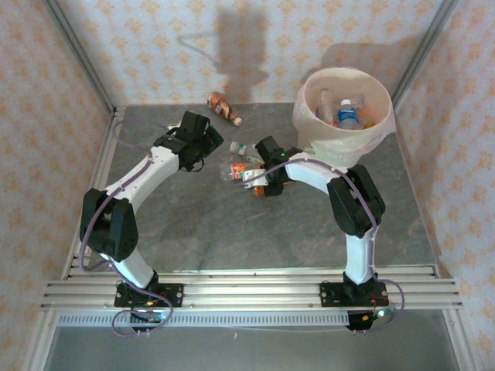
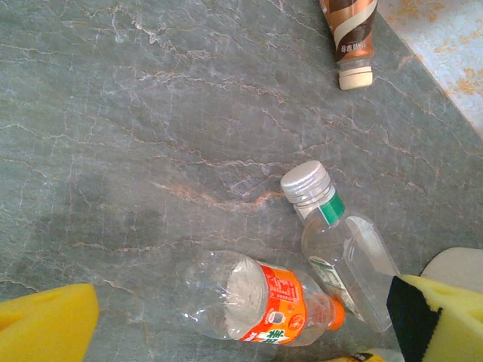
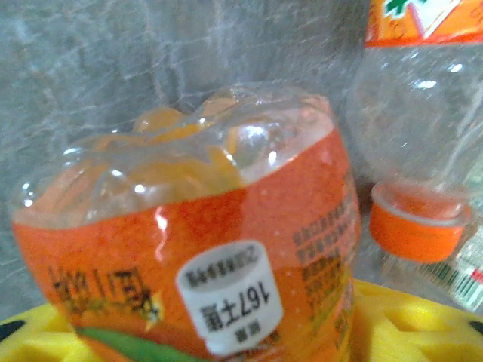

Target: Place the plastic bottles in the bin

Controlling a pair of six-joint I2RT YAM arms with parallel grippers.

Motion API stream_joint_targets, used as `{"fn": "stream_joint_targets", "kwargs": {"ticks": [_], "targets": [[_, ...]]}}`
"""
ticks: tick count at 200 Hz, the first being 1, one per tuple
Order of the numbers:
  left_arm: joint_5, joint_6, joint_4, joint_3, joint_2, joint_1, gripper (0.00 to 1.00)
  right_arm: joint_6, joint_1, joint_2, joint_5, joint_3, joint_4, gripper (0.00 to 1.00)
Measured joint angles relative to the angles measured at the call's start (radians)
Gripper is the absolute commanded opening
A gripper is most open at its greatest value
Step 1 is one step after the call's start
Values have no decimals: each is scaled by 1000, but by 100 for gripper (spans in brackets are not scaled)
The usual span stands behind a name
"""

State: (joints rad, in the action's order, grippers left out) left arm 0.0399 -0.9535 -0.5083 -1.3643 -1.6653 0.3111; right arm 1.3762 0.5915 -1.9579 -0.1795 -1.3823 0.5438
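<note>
The bin [image 1: 334, 148] stands at the far right of the surface [image 1: 193, 232], and several plastic bottles already lie inside it, one with a blue label [image 1: 348, 117]. The loose ones all lie on the bin's left-arm side, each on its side where a tool can come down across its body.

The right tool [image 1: 261, 184] is lowered just beside the bin over the nearest cluster. Its wrist view has an orange-labelled bottle of orange drink [image 3: 226, 249] lying right against its yellow pads [image 3: 407, 324], probably the next one to be carried across. Whether the pads already pinch it I cannot tell.

Touching or almost touching that bottle is a clear empty bottle with an orange label and cap [image 2: 256, 302], and a clear bottle with a silver cap and green band [image 2: 339, 241] lies against that one. They crowd the grasp and could get nudged or dragged along.

The left tool [image 1: 207, 143] hangs farther from the bin, its pads [image 2: 45, 324] spread wide with nothing between them. A brown bottle with a cream cap [image 2: 351, 30] lies alone, farthest from the bin, near the back wall.
</note>
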Motion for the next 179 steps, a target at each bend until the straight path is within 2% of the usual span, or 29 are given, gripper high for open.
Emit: {"fn": "stream_joint_targets", "kwargs": {"ticks": [30,73,112,150,179], "targets": [[4,0,0,0,0,0,100,-79,11,90,31,126,-11,53],[8,-3,1,0,-13,0,100,-213,27,191,71,247,21,62],[17,-17,4,0,-16,0,100,-271,45,199,100,261,36,68],[31,-19,3,0,-26,0,100,-301,54,147,124,218,46,66],[31,-19,3,0,-26,0,100,-332,58,107,132,184,47,56]]}}
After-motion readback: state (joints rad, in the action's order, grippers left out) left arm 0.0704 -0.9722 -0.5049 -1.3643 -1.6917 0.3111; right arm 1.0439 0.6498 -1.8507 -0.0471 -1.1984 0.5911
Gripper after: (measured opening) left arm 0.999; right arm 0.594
